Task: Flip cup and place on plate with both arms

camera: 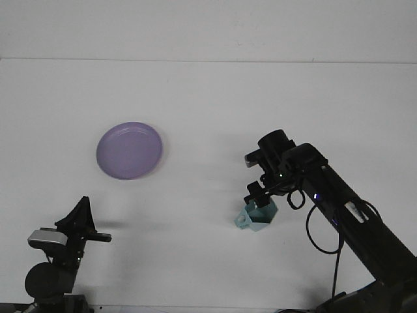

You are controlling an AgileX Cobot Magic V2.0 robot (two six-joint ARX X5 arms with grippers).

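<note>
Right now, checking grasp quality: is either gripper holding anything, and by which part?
The right gripper is at the upper edge of the teal cup, exact contact unclear, so whether it has hold of it can't be told. The left gripper holds nothing.

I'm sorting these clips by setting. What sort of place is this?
Probably a robot lab bench: a bare white table holding only a round purple plate and a small light-teal cup, with two black robot arms, the right gripper at the cup.

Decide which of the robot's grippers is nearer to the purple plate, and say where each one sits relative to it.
Left. The left gripper sits below the purple plate, slightly to its left; the right gripper is far off to the plate's right, at the teal cup.
</note>
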